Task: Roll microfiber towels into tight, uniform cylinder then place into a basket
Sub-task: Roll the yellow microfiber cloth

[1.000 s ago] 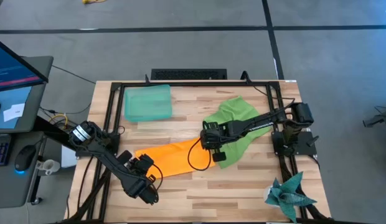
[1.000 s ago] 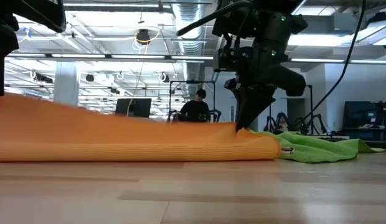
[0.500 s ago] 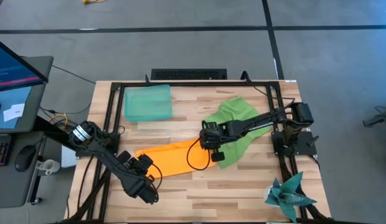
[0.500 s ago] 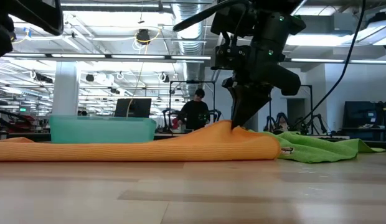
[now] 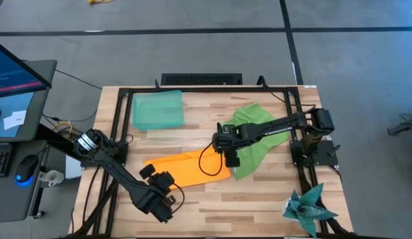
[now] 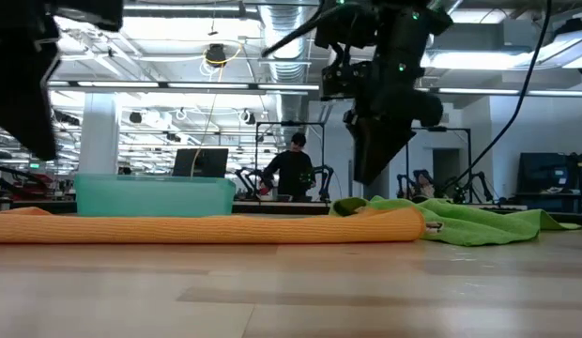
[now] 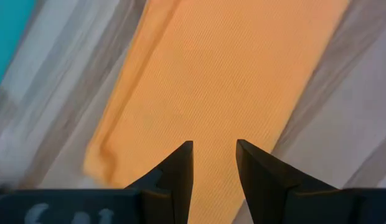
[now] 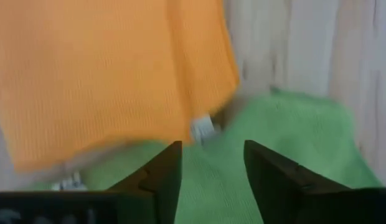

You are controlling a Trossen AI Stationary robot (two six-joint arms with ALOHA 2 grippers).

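Observation:
The orange towel (image 5: 186, 168) lies flat on the table as a long folded strip (image 6: 206, 228), and its right end meets the crumpled green towel (image 5: 249, 136). My left gripper (image 7: 214, 146) hovers open over the strip's left part (image 5: 159, 180), touching nothing. At the strip's right end, where orange meets green (image 5: 231, 161), my right gripper (image 8: 211, 146) hangs open and raised clear of both towels (image 6: 366, 174). The teal basket (image 5: 157, 109) stands at the far left.
A spiky teal star-shaped object (image 5: 309, 204) sits at the near right corner. Black frame rails (image 5: 119, 133) run along the table's left, far and right sides. Bare wood lies along the near edge. A person (image 6: 293, 169) stands far off in the room behind.
My right gripper has let go of the orange towel's right end and risen; the peak it held up has dropped flat. The towel's left part, lifted a second ago, has also fallen onto the table. My left gripper has tipped and shifted a little toward the table's near right.

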